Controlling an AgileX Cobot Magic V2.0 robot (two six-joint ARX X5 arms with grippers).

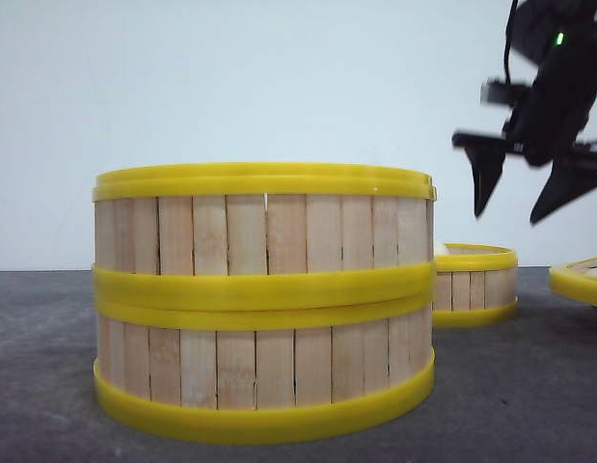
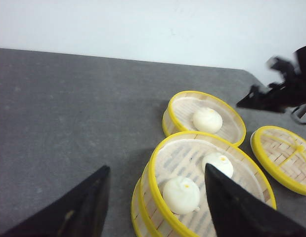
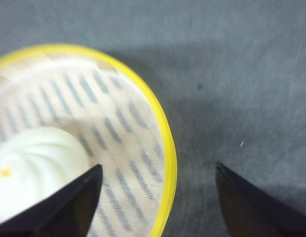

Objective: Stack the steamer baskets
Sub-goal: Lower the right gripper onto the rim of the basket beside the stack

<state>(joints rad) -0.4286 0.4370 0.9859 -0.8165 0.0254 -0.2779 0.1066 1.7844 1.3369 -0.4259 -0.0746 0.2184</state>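
Note:
Two steamer baskets stand stacked (image 1: 264, 299) in the near middle of the front view. In the left wrist view the top one (image 2: 152, 182) holds two white buns (image 2: 181, 195). A third steamer basket (image 1: 474, 285) sits apart behind and to the right, with one bun (image 2: 207, 120) inside. My left gripper (image 2: 156, 170) hangs open above the near edge of the stack, holding nothing. My right gripper (image 1: 525, 183) is open in the air above the single basket (image 3: 118, 123). Its rim lies between the spread fingers, not touching them.
A round woven lid with a yellow rim (image 2: 284, 155) lies flat to the right of the baskets, also at the front view's right edge (image 1: 580, 280). The dark grey table (image 2: 68, 108) runs back to a white wall.

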